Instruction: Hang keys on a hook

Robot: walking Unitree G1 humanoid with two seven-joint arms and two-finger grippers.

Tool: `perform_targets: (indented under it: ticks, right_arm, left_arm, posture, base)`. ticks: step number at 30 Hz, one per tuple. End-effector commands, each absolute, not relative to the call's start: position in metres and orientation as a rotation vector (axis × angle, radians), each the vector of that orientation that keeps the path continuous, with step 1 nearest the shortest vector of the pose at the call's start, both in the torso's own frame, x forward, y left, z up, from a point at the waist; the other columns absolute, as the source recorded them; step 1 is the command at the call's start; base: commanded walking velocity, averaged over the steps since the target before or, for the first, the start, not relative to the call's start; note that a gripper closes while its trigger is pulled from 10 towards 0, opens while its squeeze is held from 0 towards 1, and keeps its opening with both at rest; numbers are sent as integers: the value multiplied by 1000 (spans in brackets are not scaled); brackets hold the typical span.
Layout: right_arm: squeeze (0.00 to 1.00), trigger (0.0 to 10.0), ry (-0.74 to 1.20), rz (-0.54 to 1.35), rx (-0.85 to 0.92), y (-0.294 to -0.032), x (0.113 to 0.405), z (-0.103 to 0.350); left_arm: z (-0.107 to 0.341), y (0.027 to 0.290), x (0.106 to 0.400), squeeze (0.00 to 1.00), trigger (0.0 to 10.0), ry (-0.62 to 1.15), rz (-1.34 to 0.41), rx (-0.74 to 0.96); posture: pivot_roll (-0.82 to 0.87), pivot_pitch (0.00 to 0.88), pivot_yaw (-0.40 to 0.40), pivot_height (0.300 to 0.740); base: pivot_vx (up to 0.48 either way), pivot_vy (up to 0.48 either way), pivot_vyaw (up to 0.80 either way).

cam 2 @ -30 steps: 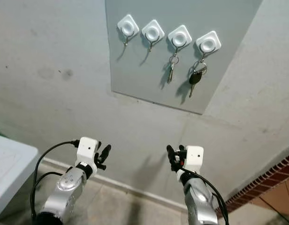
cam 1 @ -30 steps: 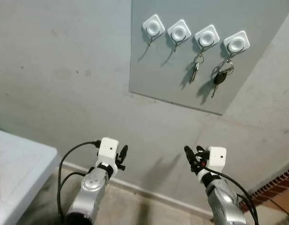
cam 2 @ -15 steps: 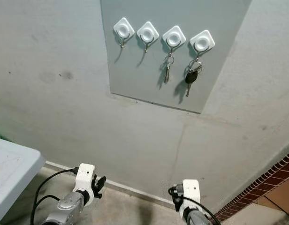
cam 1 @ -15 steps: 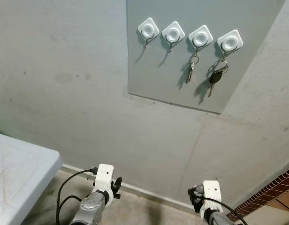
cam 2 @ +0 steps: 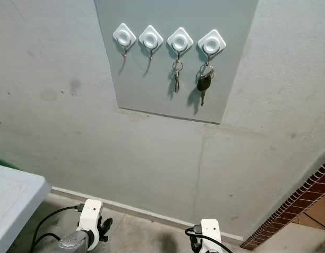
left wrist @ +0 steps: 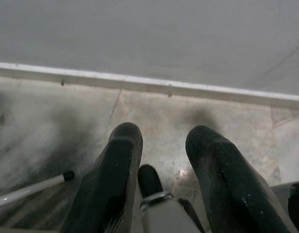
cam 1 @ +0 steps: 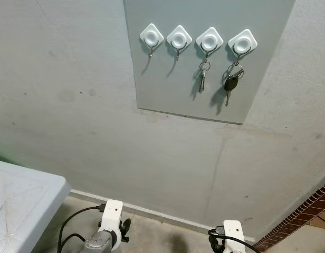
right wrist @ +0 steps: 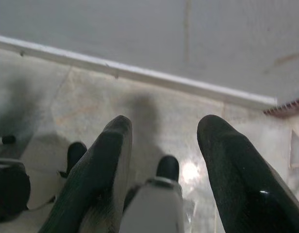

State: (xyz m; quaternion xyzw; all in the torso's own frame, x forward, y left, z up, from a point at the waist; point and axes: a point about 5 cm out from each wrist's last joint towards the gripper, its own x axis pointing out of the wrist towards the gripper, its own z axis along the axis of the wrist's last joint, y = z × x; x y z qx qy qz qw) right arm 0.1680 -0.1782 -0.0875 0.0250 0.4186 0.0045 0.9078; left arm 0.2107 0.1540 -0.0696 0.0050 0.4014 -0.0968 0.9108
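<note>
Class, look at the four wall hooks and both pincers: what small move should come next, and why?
Probably none beyond letting the arms rest. The silver keys and the black-headed key hang on the two right-hand hooks; both the left pincer and right pincer are open, empty and low near the floor.

Evenly lit and sharp in the head views; soft shadows down-left of the white square hooks (cam 1: pixel 152 35); dimmer, blurred wrist views.
</note>
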Motion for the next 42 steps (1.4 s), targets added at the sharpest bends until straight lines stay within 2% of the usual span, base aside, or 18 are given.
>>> perform_targets:
  ticks: [1,6,11,16,42]
  right_arm:
    - [0,10000,910,-8,59,-179,159,-92]
    - [0,10000,966,13,20,-183,142,-98]
    - [0,10000,968,10,21,-186,140,-99]
    - [0,10000,996,-15,44,-195,134,-100]
    - [0,10000,984,4,45,-190,140,-99]
  left_arm:
    - [-73,158,206,0,10000,855,-184,29]
    - [-78,155,196,0,10000,887,-193,45]
    - [-80,154,193,0,10000,888,-201,52]
    - [-85,160,182,0,10000,925,-139,28]
    - [-88,160,177,0,10000,939,-144,38]
  posture:
    - [-17,0,57,736]
    - [-1,0,29,736]
    - [6,0,17,736]
    - [27,0,-9,736]
    - [46,0,-15,736]
  base:
    - [0,0,0]
    - [0,0,0]
    - [0,0,0]
    - [0,0,0]
    - [0,0,0]
